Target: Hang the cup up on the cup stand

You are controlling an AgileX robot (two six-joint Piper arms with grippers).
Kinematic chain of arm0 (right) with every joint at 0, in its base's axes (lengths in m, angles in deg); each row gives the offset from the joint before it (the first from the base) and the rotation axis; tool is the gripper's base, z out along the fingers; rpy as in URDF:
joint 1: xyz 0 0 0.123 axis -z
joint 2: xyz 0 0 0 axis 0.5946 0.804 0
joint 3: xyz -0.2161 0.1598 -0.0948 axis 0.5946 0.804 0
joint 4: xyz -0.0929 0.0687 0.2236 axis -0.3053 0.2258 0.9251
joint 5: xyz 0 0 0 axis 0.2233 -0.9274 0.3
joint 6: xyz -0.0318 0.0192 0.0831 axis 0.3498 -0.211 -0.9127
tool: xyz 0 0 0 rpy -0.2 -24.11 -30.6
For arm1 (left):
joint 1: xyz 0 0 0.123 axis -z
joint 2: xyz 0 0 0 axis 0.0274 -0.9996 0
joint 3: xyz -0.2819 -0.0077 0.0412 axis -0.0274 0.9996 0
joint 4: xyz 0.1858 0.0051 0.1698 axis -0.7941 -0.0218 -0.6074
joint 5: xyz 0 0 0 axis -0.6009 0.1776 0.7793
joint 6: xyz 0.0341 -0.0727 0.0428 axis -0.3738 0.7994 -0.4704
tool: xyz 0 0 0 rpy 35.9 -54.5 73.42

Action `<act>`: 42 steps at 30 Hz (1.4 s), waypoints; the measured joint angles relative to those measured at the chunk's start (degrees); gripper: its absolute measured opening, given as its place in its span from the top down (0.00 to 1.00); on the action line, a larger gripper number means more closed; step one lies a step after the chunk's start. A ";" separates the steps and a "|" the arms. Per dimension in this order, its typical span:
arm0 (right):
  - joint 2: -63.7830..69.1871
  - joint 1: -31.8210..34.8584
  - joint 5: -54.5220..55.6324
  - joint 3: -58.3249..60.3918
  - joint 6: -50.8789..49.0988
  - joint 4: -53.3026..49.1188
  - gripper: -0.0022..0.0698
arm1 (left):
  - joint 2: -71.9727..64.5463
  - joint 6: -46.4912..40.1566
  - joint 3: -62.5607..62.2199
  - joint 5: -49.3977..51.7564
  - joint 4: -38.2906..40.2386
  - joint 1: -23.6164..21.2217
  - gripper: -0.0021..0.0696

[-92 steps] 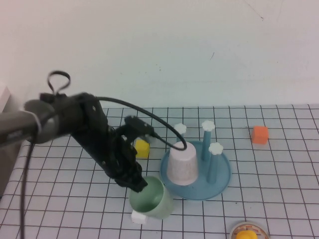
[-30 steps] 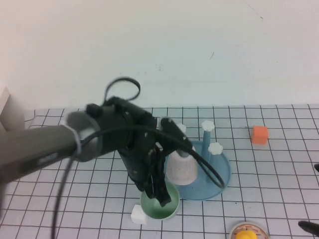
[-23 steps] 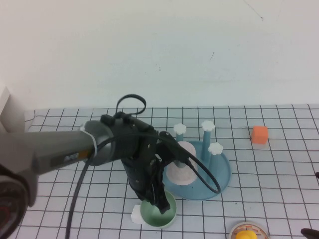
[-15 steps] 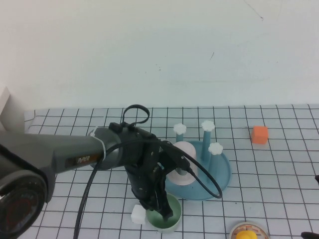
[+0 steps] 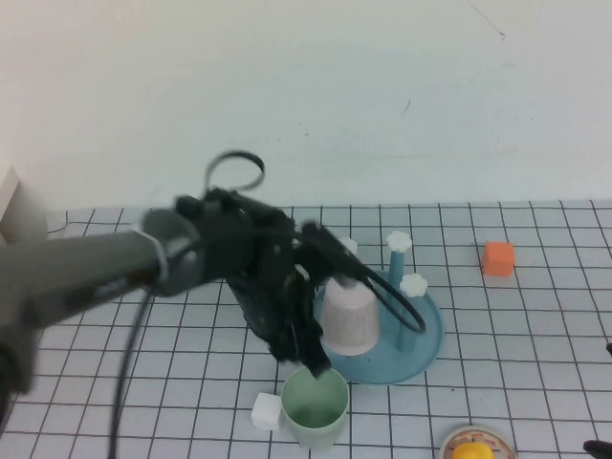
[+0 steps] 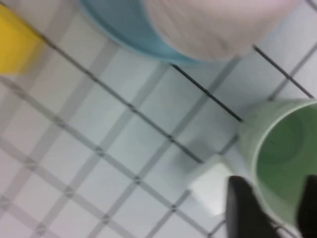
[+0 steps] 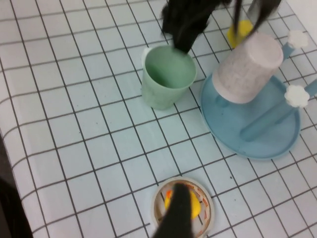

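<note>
Shifted a little since half a second earlier, the left gripper (image 5: 308, 364) sits at the far rim of the upright mint-green cup (image 5: 315, 407), near the cup stand (image 5: 421, 346); its grip can't be judged. Right gripper partly seen. Light, smooth plastic: probably best pinched at the rim.

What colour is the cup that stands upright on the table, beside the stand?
The cup is pale mint green, clearest in the right wrist view.
</note>
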 joint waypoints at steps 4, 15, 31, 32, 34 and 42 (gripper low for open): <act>0.00 0.00 0.00 0.00 0.00 -1.93 0.38 | 7.67 0.11 0.00 0.67 -1.65 -1.48 0.87; -4.59 0.00 -2.50 0.00 -8.14 -11.99 0.95 | 35.73 4.01 0.46 0.84 -2.27 -12.97 0.97; -28.19 0.00 12.08 15.96 -28.46 -21.18 0.96 | 79.63 4.01 40.24 -26.73 -4.67 -16.76 0.97; -28.57 0.00 12.78 16.64 -28.47 -21.18 0.96 | 81.42 4.01 42.81 -27.46 -4.81 -16.76 0.97; -28.91 0.00 13.46 17.55 -28.59 -21.18 0.97 | 84.04 3.56 47.28 -28.34 -5.16 -16.76 0.97; -29.00 0.00 14.81 17.86 -28.69 -21.18 0.97 | 87.73 2.71 56.14 -28.95 -8.23 -16.76 0.97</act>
